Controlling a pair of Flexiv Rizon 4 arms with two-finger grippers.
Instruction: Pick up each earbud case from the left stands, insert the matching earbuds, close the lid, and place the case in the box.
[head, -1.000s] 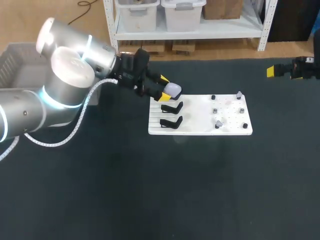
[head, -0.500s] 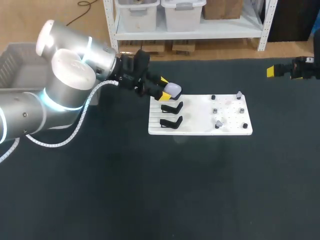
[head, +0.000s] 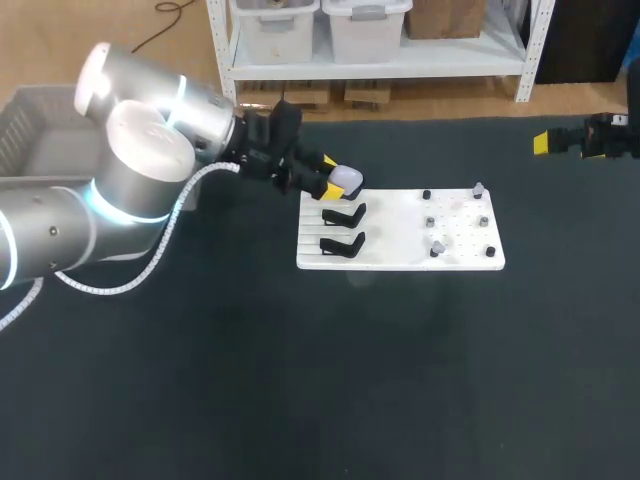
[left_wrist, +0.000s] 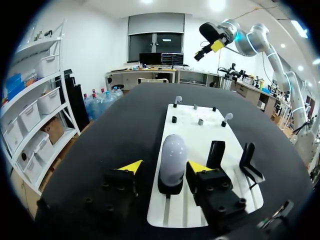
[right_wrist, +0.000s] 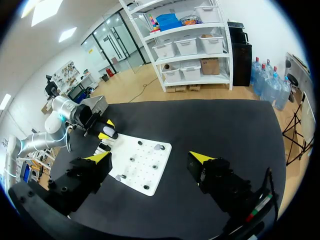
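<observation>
The dark desk (head: 300, 400) carries a white board (head: 400, 258) near its far middle, and the grey box (head: 30, 130) sits at the desk's far left corner. The left arm (head: 130, 180) comes in past the box to the board's left end, while the right arm (head: 612, 135) hangs at the far right edge, well apart from the board. The left gripper (left_wrist: 165, 167) is spread around the earbud case (left_wrist: 172, 157), which sits upright on the end stand of the row; one finger is close against it, and the other shows a gap. Beside it are two empty black stands (head: 345, 214). The right gripper (right_wrist: 150, 157) is spread wide with nothing between its fingers. Small pegs (head: 432, 222) dot the board's right half.
</observation>
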